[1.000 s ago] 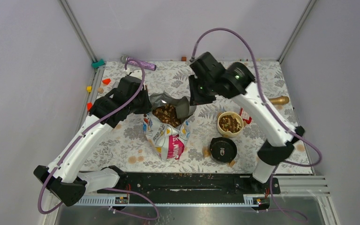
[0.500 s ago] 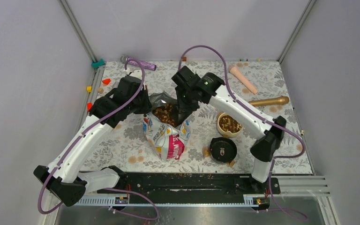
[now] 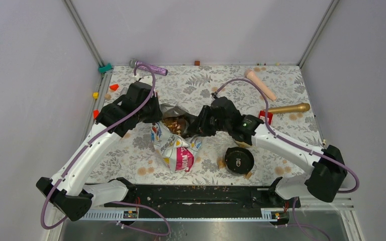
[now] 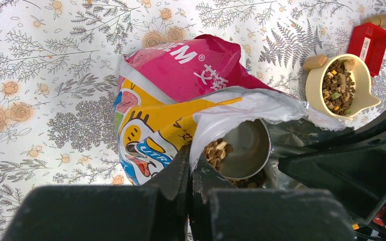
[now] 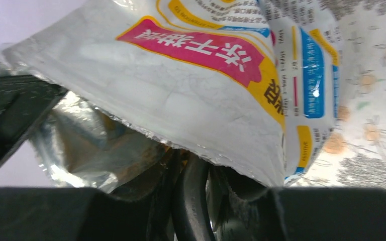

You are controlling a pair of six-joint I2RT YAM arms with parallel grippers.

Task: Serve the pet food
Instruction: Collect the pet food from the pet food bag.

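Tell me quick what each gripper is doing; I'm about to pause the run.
Left gripper: closed, pinching the rim of the food bag.
Right gripper: closed on the metal scoop, down inside the bag.

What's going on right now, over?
Left pincer shut on bag rim. Right pincer in bag, gripping metal scoop. Pet food in scoop, more in bowl. Path to bowl looks clear.

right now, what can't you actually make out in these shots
1. Top view: the bowl is hidden beneath the right arm; only the left wrist view shows it.
2. Right wrist view: what the right gripper holds, dark and blurred behind the rim of the bag.
3. Left wrist view: how much pet food is inside, covered by the scoop and foil.
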